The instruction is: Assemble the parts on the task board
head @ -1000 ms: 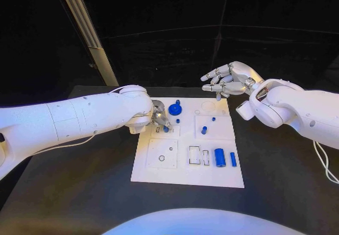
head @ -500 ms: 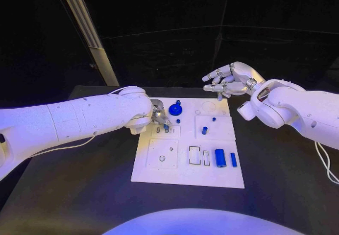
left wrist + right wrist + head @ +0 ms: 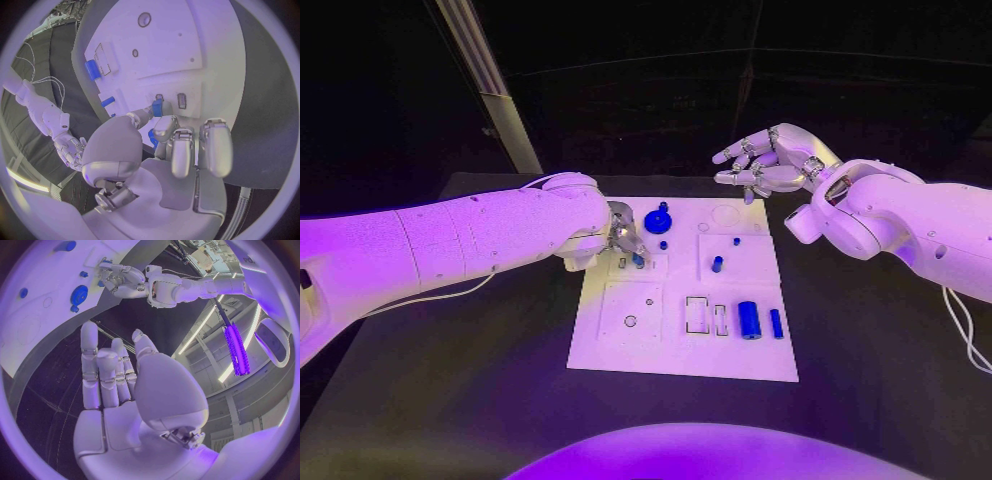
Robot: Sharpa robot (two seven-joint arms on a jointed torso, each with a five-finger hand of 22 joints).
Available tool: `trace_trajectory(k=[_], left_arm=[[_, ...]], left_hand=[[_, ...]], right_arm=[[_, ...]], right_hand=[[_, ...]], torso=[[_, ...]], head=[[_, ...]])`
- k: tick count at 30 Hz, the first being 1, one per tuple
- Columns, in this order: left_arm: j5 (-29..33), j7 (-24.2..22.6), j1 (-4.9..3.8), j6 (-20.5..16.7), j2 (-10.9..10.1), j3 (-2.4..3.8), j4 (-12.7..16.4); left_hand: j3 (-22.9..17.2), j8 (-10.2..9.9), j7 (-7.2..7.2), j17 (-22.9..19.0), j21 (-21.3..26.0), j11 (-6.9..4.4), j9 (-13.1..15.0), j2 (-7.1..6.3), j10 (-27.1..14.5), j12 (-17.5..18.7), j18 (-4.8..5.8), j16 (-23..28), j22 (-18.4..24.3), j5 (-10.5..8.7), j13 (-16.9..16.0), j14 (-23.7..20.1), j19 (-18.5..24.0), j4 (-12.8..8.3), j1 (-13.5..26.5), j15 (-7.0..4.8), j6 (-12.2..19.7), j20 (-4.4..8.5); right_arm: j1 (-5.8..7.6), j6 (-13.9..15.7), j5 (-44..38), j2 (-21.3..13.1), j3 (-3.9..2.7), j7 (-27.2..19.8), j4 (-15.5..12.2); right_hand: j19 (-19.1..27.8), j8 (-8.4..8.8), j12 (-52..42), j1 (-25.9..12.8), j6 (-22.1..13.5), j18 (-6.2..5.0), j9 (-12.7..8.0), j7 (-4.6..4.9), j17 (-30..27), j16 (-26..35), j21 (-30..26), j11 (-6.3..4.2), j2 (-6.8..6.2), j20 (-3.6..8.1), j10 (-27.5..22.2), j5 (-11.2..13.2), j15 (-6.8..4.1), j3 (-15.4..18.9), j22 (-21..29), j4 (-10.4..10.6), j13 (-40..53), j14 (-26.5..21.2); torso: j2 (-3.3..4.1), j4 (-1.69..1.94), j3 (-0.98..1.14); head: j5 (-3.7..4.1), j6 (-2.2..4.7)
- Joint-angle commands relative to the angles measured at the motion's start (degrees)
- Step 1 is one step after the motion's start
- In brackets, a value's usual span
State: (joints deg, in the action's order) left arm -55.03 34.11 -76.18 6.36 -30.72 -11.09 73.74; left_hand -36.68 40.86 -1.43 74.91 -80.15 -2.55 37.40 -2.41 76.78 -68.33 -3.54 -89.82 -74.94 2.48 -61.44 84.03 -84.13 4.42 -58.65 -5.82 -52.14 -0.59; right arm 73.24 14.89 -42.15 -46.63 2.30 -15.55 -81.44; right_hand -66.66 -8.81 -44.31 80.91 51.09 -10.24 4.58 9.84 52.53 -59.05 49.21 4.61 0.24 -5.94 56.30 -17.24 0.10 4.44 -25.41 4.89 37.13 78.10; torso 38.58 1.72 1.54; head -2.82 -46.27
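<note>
1. Two white arms reaching in over the black table (image 3: 473, 400): left from the left edge, right from the right.
2. Left hand (image 3: 620, 240) down at the far-left part of the task board (image 3: 682, 365), fingers curled toward the surface; seen from the left wrist, fingertips (image 3: 156, 107) pinching a small blue part (image 3: 157, 106) right at a slot in the board (image 3: 187, 50).
3. Right hand (image 3: 769, 160) raised beyond the board's far-right corner, well apart from it, fingers lightly bent, nothing held; the same shown from the right wrist, fingers (image 3: 103, 370) partly bent and close together.
4. On the board: round blue part (image 3: 658, 224) just beside the left hand, small blue peg (image 3: 717, 265) near the middle, blue cylinder (image 3: 749, 320) and slim blue bar (image 3: 776, 324) lying side by side toward the near-right.
5. Against the picture a second ago: left hand much where it was, pinched part nearly unmoved at the slot; right hand equally high and open; loose parts unmoved.
</note>
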Motion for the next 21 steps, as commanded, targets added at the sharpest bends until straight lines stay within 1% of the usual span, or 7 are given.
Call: trace_trajectory(k=[1, 5, 9, 11, 21], left_arm=[[-0.47, 0.38, 0.29, 2.74, 0.18, -0.12, -0.11], [-0.47, 0.38, 0.45, 2.75, 0.31, -0.12, -0.19], [-0.47, 0.39, 0.51, 2.85, 0.35, -0.12, -0.19], [-0.47, 0.40, 0.53, 2.97, 0.35, -0.12, -0.20], [-0.47, 0.44, 0.55, 3.41, 0.40, -0.13, -0.56]], left_hand=[[-1.99, 0.16, 0.30, 15.09, -0.14, -0.28, 0.05, 1.84, -0.31, 0.24, 0.37, -0.18, -0.56, 0.21, 0.08, 5.97, -0.24, -2.45, -1.61, -0.30, 0.00, 0.41], [-1.99, 0.16, 0.30, 15.09, -0.14, -0.28, 0.05, 1.84, -0.31, 0.24, 0.37, -0.18, -0.56, 0.21, 0.08, 5.97, -0.24, -2.45, -1.61, -0.30, 0.00, 0.41], [-1.99, 0.14, 0.30, 15.09, -0.15, -0.28, 0.07, 1.85, -0.32, 0.26, 0.37, -0.18, -0.58, 0.21, 0.10, 5.97, -0.24, -2.48, -1.64, -0.31, 0.02, 0.41], [-1.99, 0.14, 0.30, 15.09, -0.15, -0.28, 0.07, 1.85, -0.32, 0.26, 0.37, -0.18, -0.58, 0.21, 0.10, 5.97, -0.24, -2.48, -1.64, -0.31, 0.02, 0.41], [-2.00, 0.13, 0.29, 15.09, -0.05, -0.28, 0.08, 1.87, -0.39, 0.37, 0.34, -0.18, -0.43, 0.21, 0.24, 5.97, -0.18, -2.50, -1.67, -0.31, 0.04, 0.42]], right_arm=[[0.10, -0.47, -0.15, 0.05, -0.04, -0.47, -0.06], [0.10, -0.52, -0.16, 0.08, -0.04, -0.47, -0.07], [0.09, -0.56, -0.16, 0.07, -0.04, -0.47, -0.07], [0.09, -0.57, -0.16, 0.05, -0.04, -0.46, -0.07], [0.09, -0.57, -0.16, 0.03, -0.04, -0.47, -0.07]], right_hand=[[0.46, -0.23, -0.31, -0.16, -0.39, -0.22, 0.07, -0.18, -0.06, 0.25, 0.18, 0.03, 0.22, 0.05, -0.41, -0.23, 0.02, 0.02, -0.08, 0.22, -0.09, -0.41], [0.49, -0.25, -0.33, -0.13, -0.41, -0.22, 0.07, -0.18, -0.14, 0.30, 0.18, 0.03, 0.24, 0.04, -0.45, -0.24, 0.02, -0.01, -0.09, 0.21, -0.11, -0.47], [0.49, -0.25, -0.33, -0.13, -0.41, -0.22, 0.07, -0.18, -0.14, 0.30, 0.18, 0.03, 0.24, 0.04, -0.45, -0.24, 0.02, -0.01, -0.09, 0.21, -0.11, -0.47], [0.49, -0.25, -0.33, -0.13, -0.41, -0.22, 0.07, -0.18, -0.14, 0.30, 0.18, 0.03, 0.24, 0.04, -0.45, -0.24, 0.02, -0.01, -0.09, 0.21, -0.11, -0.47], [0.53, -0.27, -0.36, -0.14, -0.45, -0.22, 0.07, -0.17, -0.24, 0.37, 0.18, 0.05, 0.25, 0.03, -0.50, -0.23, 0.04, -0.02, -0.10, 0.23, -0.13, -0.54]], torso=[[-0.02, 0.04, -0.01], [-0.06, 0.06, 0.04], [-0.05, 0.11, 0.02], [-0.05, 0.10, 0.02], [0.01, 0.06, 0.01]], head=[[0.18, 0.05], [0.10, 0.10], [0.08, 0.10], [-0.02, 0.06], [0.03, 0.24]])
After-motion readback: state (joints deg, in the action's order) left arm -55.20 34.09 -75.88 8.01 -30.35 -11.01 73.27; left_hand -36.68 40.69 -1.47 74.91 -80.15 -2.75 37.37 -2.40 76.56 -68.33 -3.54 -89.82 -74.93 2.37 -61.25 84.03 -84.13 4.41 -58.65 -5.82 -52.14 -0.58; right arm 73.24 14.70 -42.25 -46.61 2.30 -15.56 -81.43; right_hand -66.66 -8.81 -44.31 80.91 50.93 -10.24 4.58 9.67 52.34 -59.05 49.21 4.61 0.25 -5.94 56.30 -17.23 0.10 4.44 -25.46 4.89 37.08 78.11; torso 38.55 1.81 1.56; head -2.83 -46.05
